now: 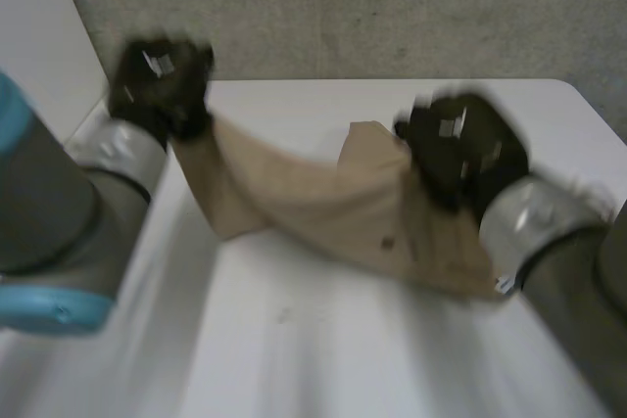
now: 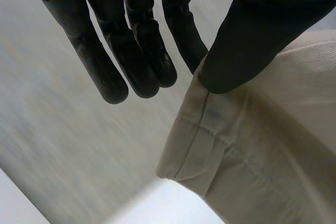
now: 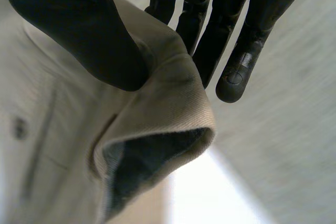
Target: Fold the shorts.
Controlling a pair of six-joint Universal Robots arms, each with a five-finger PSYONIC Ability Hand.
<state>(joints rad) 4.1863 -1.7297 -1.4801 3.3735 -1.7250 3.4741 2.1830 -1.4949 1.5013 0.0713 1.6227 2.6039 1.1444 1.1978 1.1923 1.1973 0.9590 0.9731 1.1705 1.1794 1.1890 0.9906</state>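
Note:
Beige shorts [image 1: 323,208] hang stretched between my two hands above the white table [image 1: 323,340], sagging in the middle. My left hand [image 1: 162,85] is raised at the far left and pinches one end of the shorts [image 2: 252,145] between thumb and fingers [image 2: 131,61]. At the right, my right hand [image 1: 460,149] pinches the other end; its thumb [image 3: 84,30] presses the folded waistband edge [image 3: 163,124] against the fingers [image 3: 236,51]. A small dark button shows on the cloth [image 1: 388,241].
A grey wall [image 1: 343,7] stands behind the table's far edge. The table's right corner [image 1: 578,95] is close to my right arm [image 1: 549,232]. My left arm [image 1: 59,212] stands over the table's left side.

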